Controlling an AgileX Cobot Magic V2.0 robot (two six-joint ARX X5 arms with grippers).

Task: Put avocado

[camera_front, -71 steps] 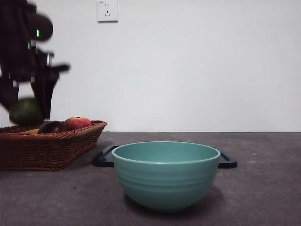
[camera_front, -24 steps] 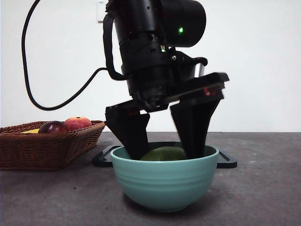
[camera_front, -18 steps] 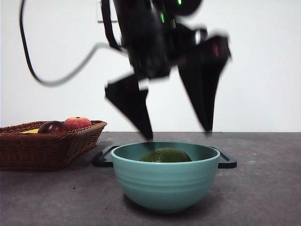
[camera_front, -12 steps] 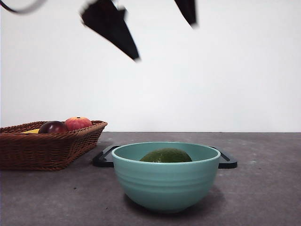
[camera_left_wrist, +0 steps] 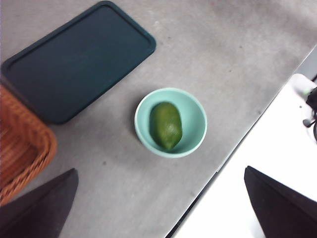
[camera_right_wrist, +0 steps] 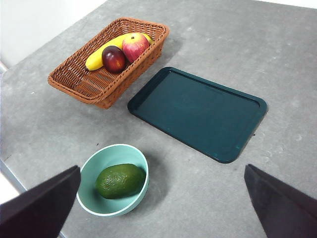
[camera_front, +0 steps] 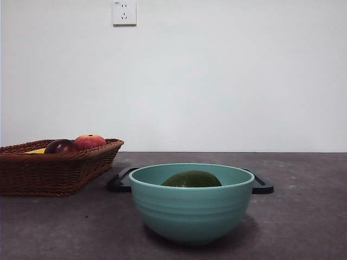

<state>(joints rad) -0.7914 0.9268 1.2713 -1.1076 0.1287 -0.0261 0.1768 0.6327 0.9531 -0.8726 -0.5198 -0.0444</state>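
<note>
You can see that the avocado (camera_right_wrist: pixel 120 180) lies on its side inside the teal bowl (camera_right_wrist: pixel 91 204), resting on the bottom and free of any grip; in the front view only its dark green top (camera_front: pixel 191 179) shows above the bowl's rim (camera_front: pixel 191 207). The left tool (camera_left_wrist: pixel 158 208) hangs high above the bowl with its two jaws spread wide and nothing between them. The right tool (camera_right_wrist: pixel 161 210) is also high over the desk (camera_right_wrist: pixel 307 94), wide open and empty. Neither arm appears in the front view. The wicker basket (camera_right_wrist: pixel 74 84) holds the banana, the dark maroon fruit and the red fruit, and the dark green tray (camera_right_wrist: pixel 198 111) beside it is bare. In my judgement the placing is done, and what seems left for you next is to bring the right arm down to the bowl and close its gripper there.
</note>
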